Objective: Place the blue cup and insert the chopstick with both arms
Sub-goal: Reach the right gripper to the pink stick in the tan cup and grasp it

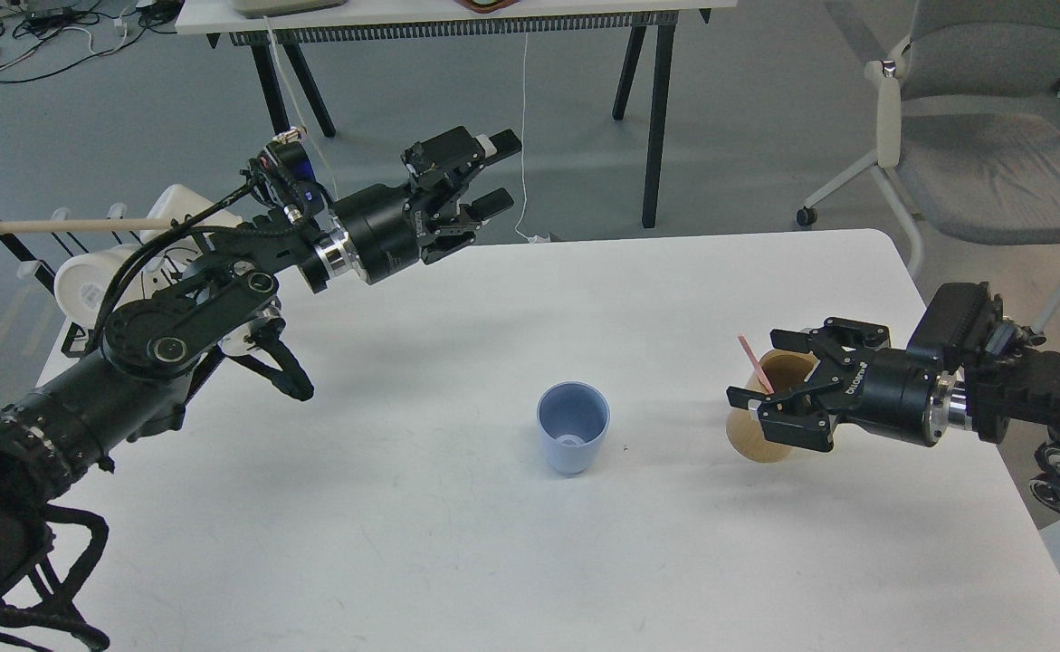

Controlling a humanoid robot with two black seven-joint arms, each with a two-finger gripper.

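Blue cup [573,439] upright at table [403,543] centre: placed. Pink chopstick [755,365] at 3 o'clock, apparently not yet pinched by spread right gripper [756,376]; left gripper [493,172] agape, empty, 11 o'clock. Insertion remains.

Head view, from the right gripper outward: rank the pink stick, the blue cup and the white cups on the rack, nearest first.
1. The pink stick, at the right gripper, standing in the tan wooden cylinder that the open fingers surround.
2. The blue cup, upright mid-table, to the gripper's left.
3. The white cups, on the rack at the table's far left edge.
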